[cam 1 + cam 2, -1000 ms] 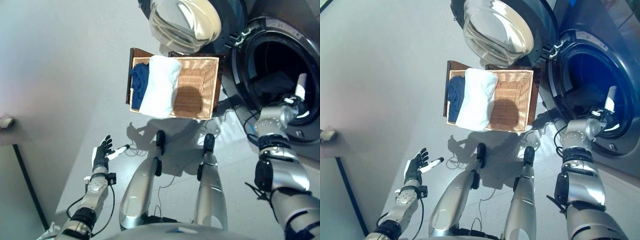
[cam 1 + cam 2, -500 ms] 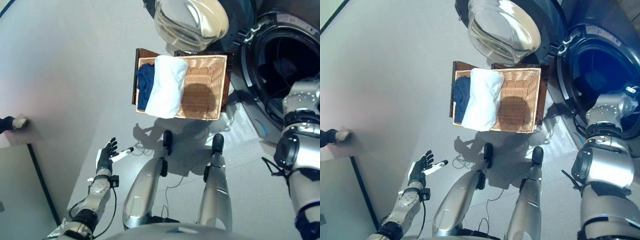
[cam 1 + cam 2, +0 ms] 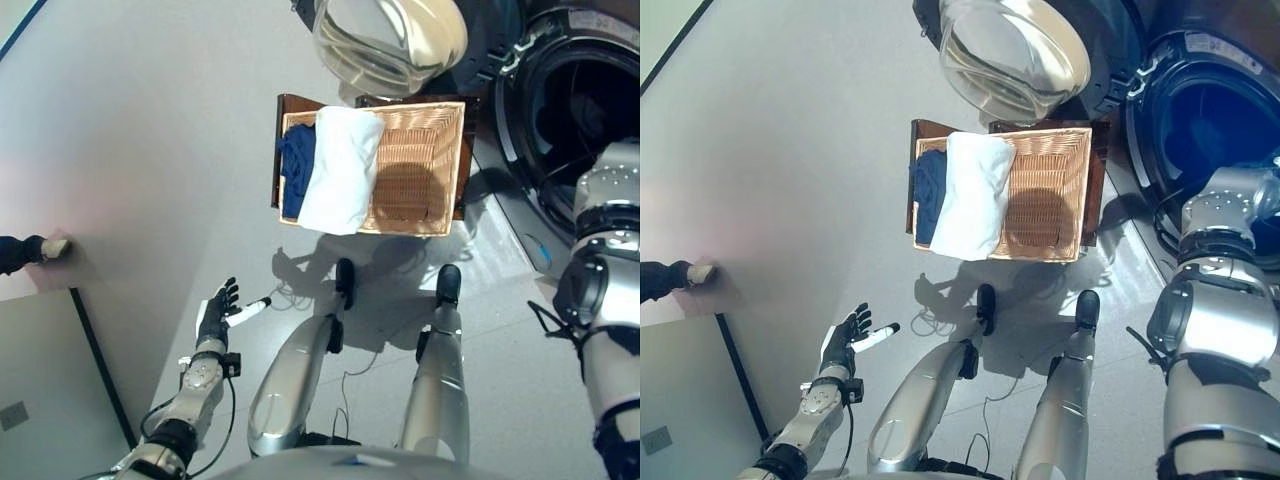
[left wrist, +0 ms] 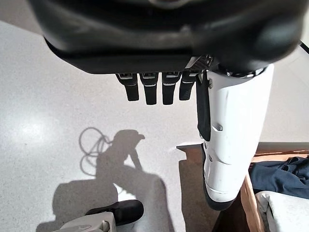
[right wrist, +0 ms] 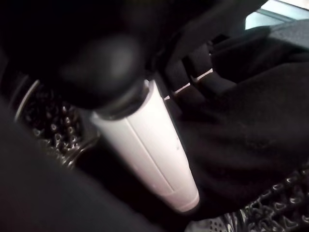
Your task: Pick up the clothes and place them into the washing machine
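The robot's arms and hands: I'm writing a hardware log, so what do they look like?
Both arms are silver-grey shells with black bands at the joints. The left hand is dark with a white thumb cover, and a black box sits at its wrist. The right hand is also dark with a white thumb cover; its arm looks bulkier from here.

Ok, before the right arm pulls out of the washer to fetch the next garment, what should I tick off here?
1. Round glass washer door open: ok.
2. Dark cloth inside the perforated metal drum: ok.
3. Right hand free of that cloth: cannot tell.
4. Woven wicker basket emptied: not ok; a folded white cloth and a blue cloth lie in it.
5. Left hand open and empty, low beside the robot: ok.
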You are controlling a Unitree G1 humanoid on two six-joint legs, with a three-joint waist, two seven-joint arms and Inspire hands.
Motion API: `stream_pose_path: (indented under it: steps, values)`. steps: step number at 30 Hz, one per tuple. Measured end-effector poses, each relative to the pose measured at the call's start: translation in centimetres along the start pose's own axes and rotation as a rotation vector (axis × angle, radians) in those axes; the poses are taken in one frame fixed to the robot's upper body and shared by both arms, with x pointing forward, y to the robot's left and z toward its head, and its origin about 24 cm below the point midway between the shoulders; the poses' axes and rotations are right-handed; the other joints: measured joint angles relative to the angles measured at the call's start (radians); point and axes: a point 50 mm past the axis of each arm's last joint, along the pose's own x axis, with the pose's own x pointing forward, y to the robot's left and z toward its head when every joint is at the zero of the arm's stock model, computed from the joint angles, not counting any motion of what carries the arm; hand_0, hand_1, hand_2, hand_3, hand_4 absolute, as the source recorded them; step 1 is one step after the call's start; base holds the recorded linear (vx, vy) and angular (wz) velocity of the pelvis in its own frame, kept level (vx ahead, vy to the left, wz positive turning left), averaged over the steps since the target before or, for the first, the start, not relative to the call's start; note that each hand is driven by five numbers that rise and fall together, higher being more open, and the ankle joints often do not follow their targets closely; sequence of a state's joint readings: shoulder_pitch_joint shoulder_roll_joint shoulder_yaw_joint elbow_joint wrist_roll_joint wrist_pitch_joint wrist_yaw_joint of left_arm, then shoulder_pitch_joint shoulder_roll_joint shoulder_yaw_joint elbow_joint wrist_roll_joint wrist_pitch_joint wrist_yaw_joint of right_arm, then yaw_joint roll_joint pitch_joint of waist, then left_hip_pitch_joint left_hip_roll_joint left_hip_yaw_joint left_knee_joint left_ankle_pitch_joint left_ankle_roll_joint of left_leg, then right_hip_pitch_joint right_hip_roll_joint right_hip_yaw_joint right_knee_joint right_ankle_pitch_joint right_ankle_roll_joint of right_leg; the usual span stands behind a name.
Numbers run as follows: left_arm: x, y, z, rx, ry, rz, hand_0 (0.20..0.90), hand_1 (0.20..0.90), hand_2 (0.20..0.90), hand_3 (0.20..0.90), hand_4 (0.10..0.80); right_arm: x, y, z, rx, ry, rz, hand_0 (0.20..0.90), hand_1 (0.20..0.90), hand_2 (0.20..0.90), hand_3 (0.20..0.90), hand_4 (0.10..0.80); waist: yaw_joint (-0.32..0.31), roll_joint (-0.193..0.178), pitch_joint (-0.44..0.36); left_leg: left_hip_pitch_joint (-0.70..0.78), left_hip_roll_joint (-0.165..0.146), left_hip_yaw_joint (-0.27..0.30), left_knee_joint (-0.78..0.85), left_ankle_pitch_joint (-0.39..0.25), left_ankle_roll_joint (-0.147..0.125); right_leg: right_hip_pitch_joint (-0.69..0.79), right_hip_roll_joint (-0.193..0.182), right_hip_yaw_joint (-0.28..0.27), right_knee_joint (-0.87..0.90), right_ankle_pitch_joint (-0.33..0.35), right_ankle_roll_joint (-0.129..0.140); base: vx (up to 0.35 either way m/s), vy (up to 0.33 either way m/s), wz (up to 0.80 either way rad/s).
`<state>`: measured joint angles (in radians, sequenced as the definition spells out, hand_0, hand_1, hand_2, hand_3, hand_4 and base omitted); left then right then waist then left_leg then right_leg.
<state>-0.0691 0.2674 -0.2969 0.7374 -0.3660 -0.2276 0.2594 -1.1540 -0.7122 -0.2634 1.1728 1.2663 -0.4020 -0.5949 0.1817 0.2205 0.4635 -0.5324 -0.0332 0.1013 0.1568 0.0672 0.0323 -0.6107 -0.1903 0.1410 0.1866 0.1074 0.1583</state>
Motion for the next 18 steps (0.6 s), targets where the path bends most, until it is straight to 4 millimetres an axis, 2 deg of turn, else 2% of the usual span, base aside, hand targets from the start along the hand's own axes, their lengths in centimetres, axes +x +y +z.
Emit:
stream_pose_path:
  steps: [18]
  values:
    - [0.0, 0.01, -0.02, 0.0, 0.001, 0.002, 0.9, 0.9, 0.9, 0.9, 0.8, -0.07, 0.24, 0.03, -0.025, -0.014, -0.019, 0.9, 0.9, 0.9, 0.9, 0.8, 0.001, 0.0, 0.0, -0.003, -0.001, 0.004, 0.003, 0.001, 0.001, -0.007, 0.0, 0.007, 0.004, 0.001, 0.002, 0.0, 0.0, 0.0]
